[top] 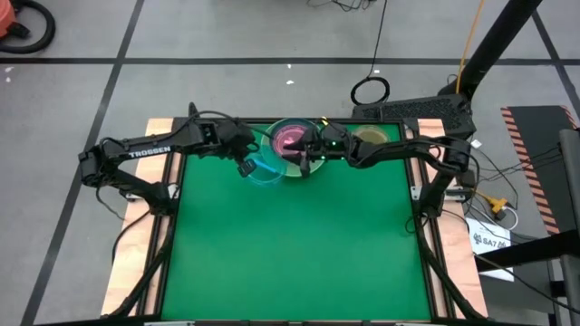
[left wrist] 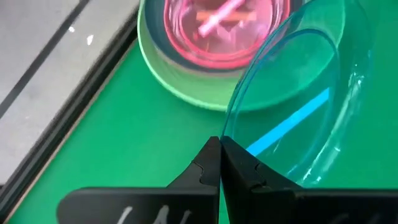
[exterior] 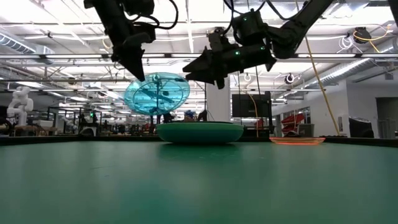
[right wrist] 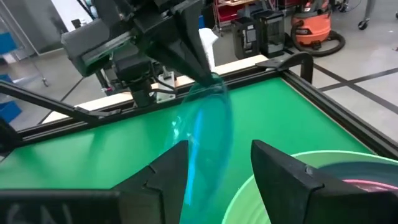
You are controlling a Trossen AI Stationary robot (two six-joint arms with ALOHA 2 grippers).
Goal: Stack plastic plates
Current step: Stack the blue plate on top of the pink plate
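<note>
A stack of plates [top: 292, 136] sits at the table's far middle. A light green large plate [left wrist: 186, 87] shows under a small magenta one [left wrist: 217, 31]. My left gripper [top: 246, 167] is shut on the small translucent blue plate [exterior: 157, 93], which is in the air beside the stack's left side. My right gripper [right wrist: 217, 168] is open and hovers over the stack's near edge [right wrist: 249, 186], its fingers pointing toward the blue plate [right wrist: 208, 130] without touching it. A small orange plate [exterior: 297, 140] lies flat on the table to the right of the stack. My left gripper pinches the blue plate's rim [left wrist: 222, 135] between its two fingertips, reaching in from the table's left and slanting down. The plate is lifted clear of the table, tipped steeply on edge [exterior: 177, 93], and stands out past the fingers toward the stack.
The green table top [top: 299, 244] lies bare toward its near edge. The raised wooden and black frame [top: 172, 195] runs along the sides. Cables and a black stand [top: 417, 110] lie beyond the far right corner.
</note>
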